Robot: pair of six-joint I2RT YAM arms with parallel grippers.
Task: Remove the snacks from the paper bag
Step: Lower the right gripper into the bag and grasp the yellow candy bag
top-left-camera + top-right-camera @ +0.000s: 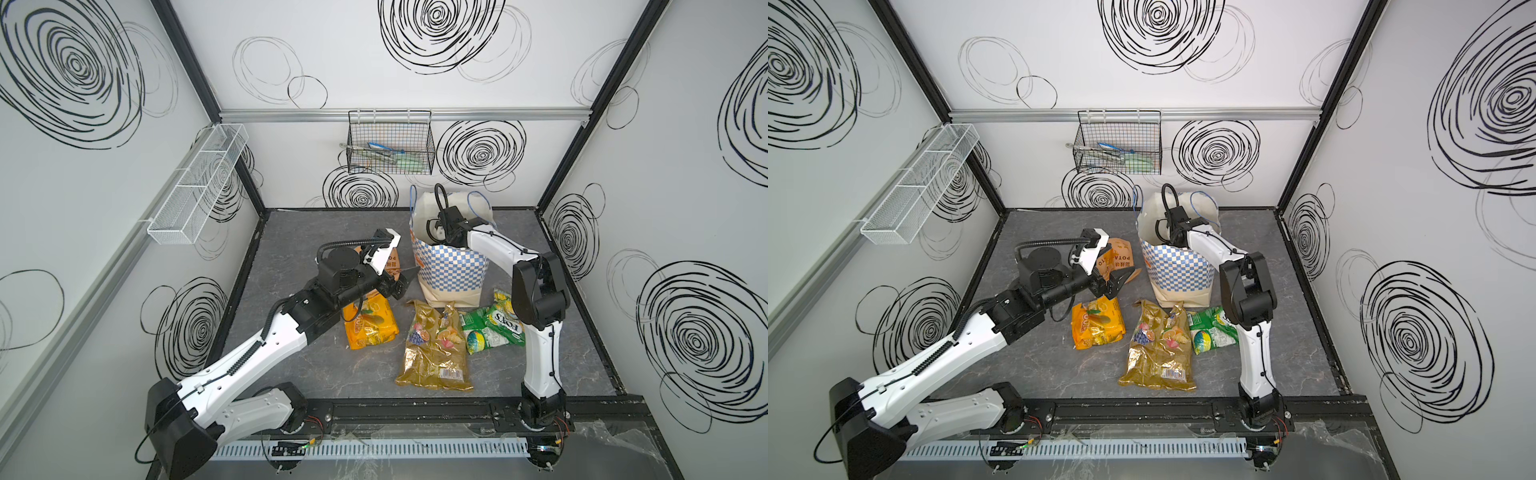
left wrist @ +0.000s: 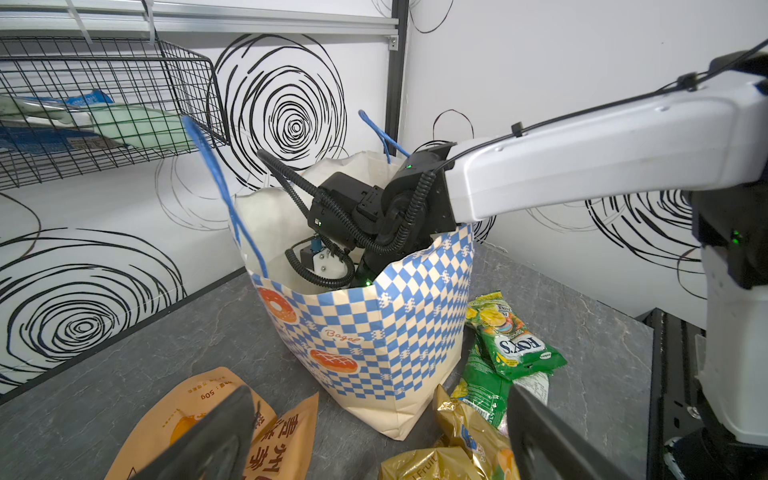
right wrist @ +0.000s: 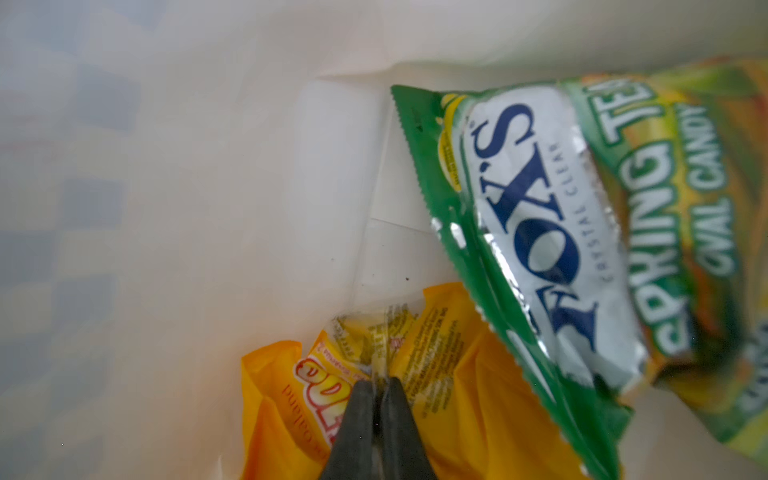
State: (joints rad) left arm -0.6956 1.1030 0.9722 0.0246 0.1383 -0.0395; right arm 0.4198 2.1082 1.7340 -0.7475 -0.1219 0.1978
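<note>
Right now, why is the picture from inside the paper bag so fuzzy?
Right wrist view: the camera sits very close, so the green Fox's bag smears at its edge, the wall of the paper bag is a pale haze, and the right gripper pinching the orange-yellow packet looks soft. Both top views: sharp, though the gold packet glints.

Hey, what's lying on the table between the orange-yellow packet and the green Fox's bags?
The large gold packet lies there, flanked by the orange-yellow packet and the green Fox's bags; both top views show it.
</note>
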